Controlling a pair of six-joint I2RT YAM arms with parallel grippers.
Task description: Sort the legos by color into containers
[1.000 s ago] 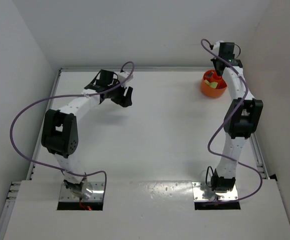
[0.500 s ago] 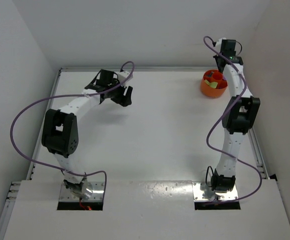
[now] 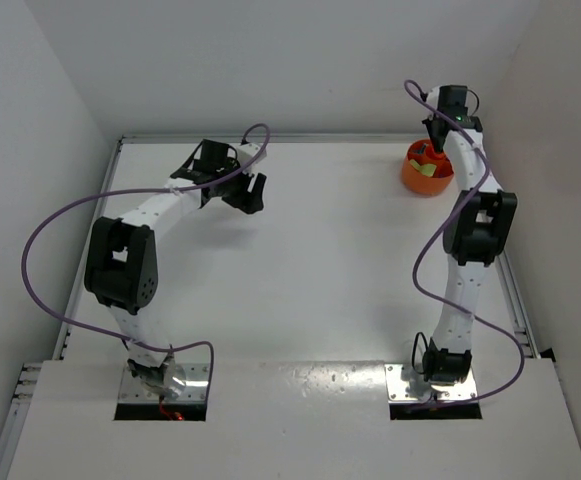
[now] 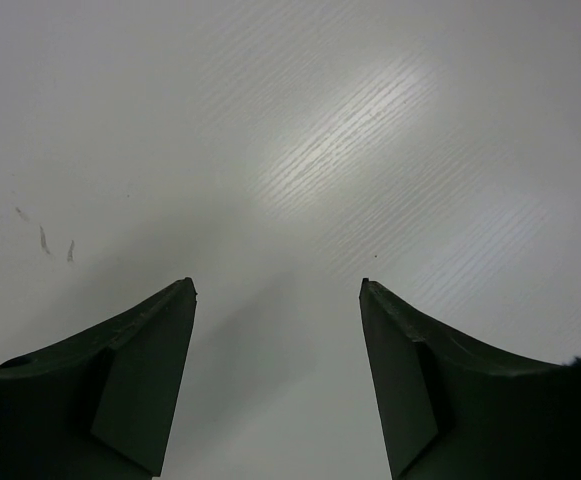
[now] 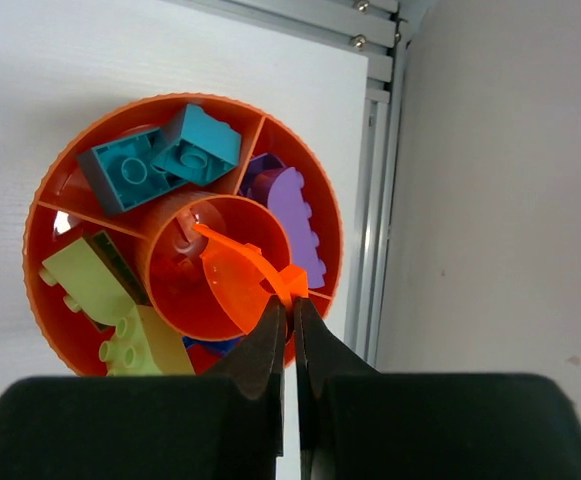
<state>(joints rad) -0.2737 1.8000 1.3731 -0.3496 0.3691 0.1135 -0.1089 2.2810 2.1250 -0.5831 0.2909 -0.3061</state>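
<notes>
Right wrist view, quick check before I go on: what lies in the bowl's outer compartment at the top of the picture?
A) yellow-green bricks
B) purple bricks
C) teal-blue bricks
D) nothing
C: the teal-blue bricks lie in the top outer compartment of the orange bowl, while the purple brick is in the compartment to the right and the yellow-green bricks are at the lower left.

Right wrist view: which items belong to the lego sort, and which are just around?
Job:
- orange bowl
- blue bricks
- purple brick
- yellow-green bricks
- right gripper, closed over the bowl's centre

Not job:
- metal rail
- side wall
- left gripper, open above the table, nothing between its fingers
</notes>
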